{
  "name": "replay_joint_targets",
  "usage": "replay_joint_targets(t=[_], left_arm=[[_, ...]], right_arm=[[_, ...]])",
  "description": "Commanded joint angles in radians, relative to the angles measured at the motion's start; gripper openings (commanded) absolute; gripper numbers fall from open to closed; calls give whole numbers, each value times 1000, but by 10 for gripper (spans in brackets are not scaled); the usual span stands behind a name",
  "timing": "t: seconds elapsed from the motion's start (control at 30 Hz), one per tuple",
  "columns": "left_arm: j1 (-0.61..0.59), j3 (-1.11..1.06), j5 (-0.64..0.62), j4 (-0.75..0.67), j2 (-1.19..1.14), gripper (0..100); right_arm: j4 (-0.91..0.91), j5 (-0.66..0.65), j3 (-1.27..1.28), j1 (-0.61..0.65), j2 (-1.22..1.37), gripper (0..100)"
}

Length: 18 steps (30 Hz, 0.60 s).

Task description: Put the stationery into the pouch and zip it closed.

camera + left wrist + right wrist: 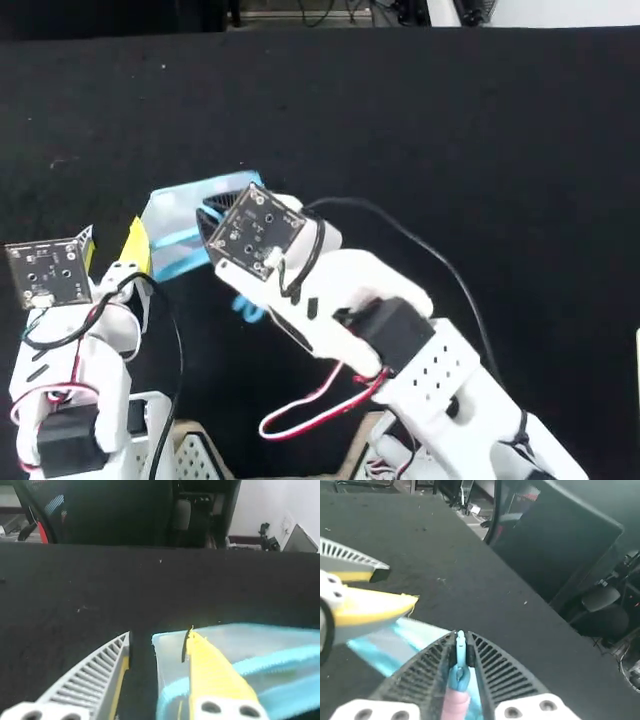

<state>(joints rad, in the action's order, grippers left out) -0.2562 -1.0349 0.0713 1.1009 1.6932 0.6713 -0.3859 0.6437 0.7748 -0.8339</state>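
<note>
Right end effector (pixel 461 636): my two black fingers are pressed together on a slim blue piece (pixel 459 667), gripped near its tip.
Blue piece: blue at the far end, pink toward my wrist. I take it for the zip end of the pouch, though it could be a zipper tab. It points along my fingers.
Left end effector (pixel 159 640): my fingers stand apart and clamp nothing. The yellow finger (pixel 215 680) lies over the pouch's end and the grey finger (pixel 95 677) sits just beside that edge, over bare bench (pixel 450 130).
Where the left sits: it is open at the pouch's end, while my right fingers hold the pouch up.
Pouch: translucent, with a light blue band. It is held up in the air between my two arms, its near end in my right fingers. I cannot tell whether its mouth is open.
Step in hand: working the zip, as far as I can judge.
Risk: the soft pouch may bunch or swing while only my right fingers hold it.
</note>
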Motion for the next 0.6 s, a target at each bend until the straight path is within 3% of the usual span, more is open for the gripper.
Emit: replay_joint_targets(t=[0.0,0.33,0.57], left_arm=[[-8,13,12,-18,17,181],[-156,56,9,-9,109,181],[120,-4,94,32,32,181]], right_arm=[[-31,-66,-105,-44,28,10],[-31,-80,-150,-144,105,10],[75,-77,-306,-138,134,10]])
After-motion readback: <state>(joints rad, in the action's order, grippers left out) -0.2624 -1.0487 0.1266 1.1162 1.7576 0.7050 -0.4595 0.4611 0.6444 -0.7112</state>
